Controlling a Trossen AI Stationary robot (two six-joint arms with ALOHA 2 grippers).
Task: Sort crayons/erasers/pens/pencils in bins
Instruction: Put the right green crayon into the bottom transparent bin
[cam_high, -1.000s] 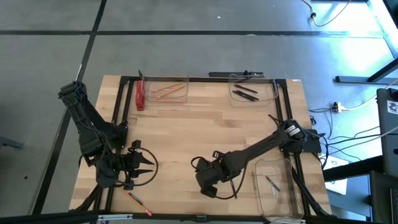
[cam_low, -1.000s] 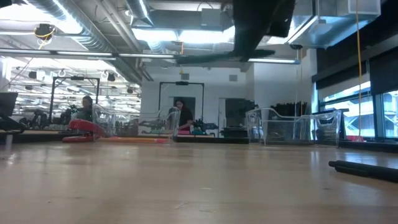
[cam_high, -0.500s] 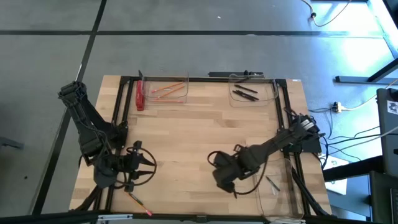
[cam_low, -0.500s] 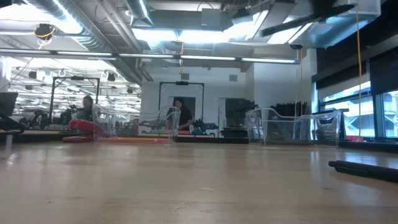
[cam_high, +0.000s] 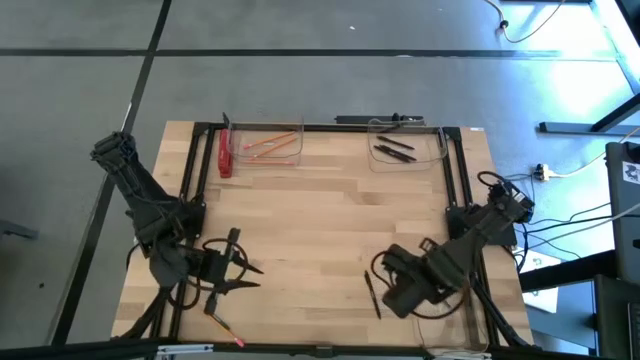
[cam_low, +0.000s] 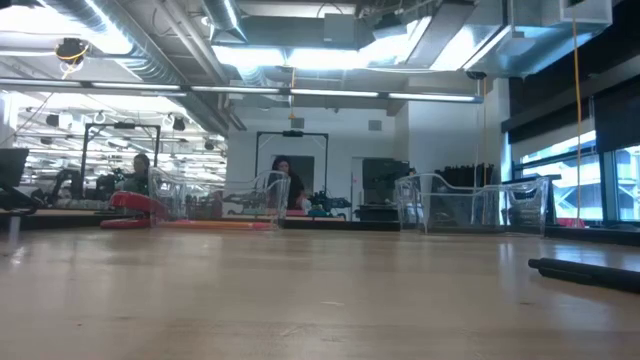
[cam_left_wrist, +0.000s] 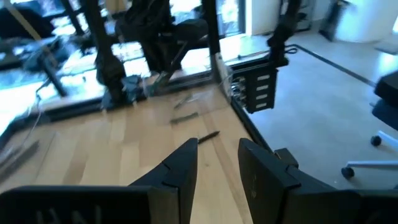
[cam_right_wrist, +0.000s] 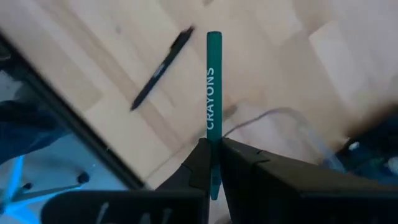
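Lettering "CRAYONS" runs white along the green crayon pinched in the right gripper; left gripper gapes empty.

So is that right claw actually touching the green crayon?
Touching. The right wrist view shows the right gripper with its fingers closed on the green crayon, which sticks out from between them.

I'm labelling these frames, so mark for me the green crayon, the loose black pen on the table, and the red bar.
green crayon (cam_right_wrist: 213, 81), right wrist view, on its lettered shaft.
pen (cam_high: 369, 291), high view, mid-shaft.
red bar (cam_high: 225, 152), high view, its middle.
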